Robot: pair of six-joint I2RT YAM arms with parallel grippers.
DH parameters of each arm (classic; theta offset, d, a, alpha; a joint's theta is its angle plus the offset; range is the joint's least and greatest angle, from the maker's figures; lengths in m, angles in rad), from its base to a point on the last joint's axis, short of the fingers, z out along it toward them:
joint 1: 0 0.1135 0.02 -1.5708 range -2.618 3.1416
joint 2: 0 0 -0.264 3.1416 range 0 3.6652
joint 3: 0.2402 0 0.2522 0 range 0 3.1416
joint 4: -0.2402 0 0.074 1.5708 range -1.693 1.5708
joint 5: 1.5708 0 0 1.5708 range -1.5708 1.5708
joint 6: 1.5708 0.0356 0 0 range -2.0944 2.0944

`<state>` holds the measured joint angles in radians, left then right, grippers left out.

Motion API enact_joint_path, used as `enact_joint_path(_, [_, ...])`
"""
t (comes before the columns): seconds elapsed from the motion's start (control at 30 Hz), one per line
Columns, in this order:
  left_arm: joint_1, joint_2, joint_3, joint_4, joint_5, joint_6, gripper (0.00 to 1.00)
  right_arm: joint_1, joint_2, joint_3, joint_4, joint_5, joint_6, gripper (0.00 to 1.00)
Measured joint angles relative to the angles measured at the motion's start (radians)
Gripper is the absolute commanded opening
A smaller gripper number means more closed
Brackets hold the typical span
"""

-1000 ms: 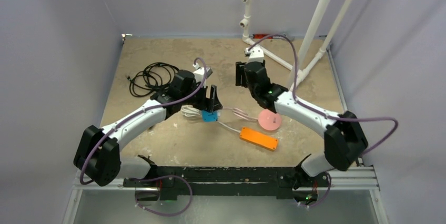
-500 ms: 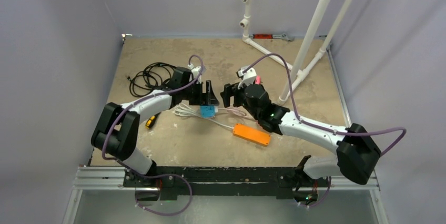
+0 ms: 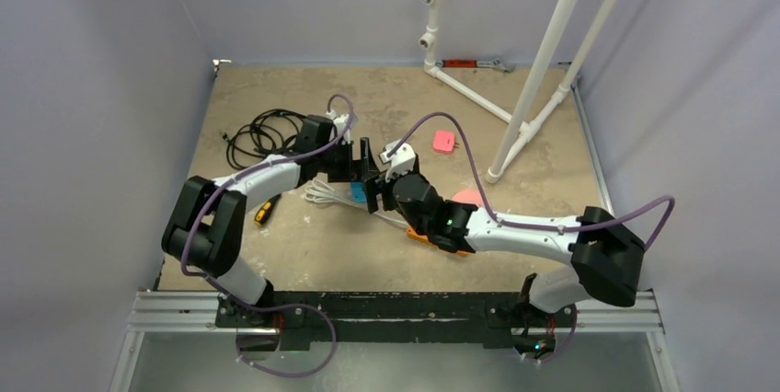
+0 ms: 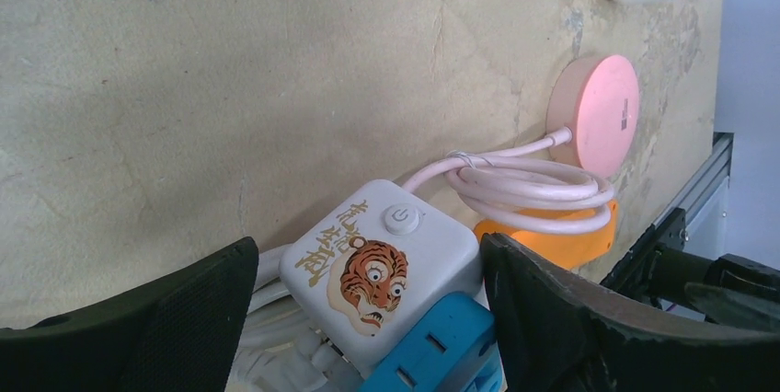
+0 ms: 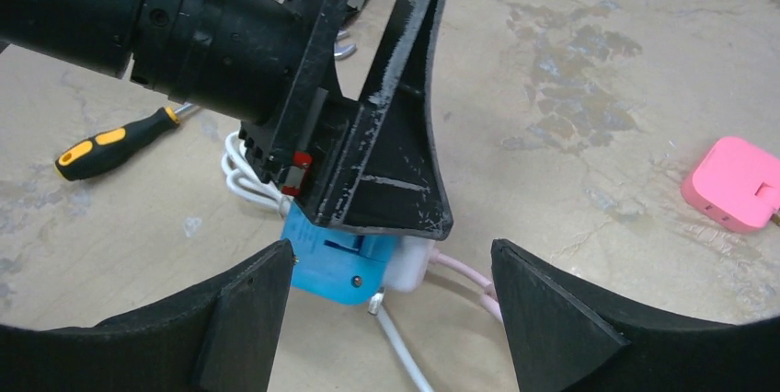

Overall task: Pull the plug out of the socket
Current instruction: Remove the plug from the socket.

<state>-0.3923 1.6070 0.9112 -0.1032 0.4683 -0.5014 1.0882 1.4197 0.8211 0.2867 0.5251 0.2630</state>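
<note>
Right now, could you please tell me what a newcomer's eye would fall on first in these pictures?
Probably the tiger face on the white cube adapter, framed between the open fingers of the left gripper at mid-table, with a blue block against it. Next, the right gripper, also open, faces the left one closely, its arm hiding most of the orange socket in the top view.

Orange socket point(image 4: 552, 247), white cube point(image 4: 382, 263) with a stripy orange tiger face, blue block point(image 5: 336, 268), pink disc point(image 4: 596, 111), pink cord point(image 4: 533, 185), yellow-and-black screwdriver point(image 5: 97, 153).
</note>
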Motion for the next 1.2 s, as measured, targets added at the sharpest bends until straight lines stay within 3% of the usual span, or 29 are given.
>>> enact_joint_path(0.6, [0.065, -0.261, 0.0, -0.053, -0.183, 0.079, 0.96, 0.092, 0.127, 0.095, 0.014, 0.152, -0.021, 0.82])
enact_joint_path(1.2, [0.107, -0.267, -0.001, -0.075, -0.294, 0.075, 0.98, 0.029, 0.311, 0.352, -0.232, 0.157, 0.043, 0.73])
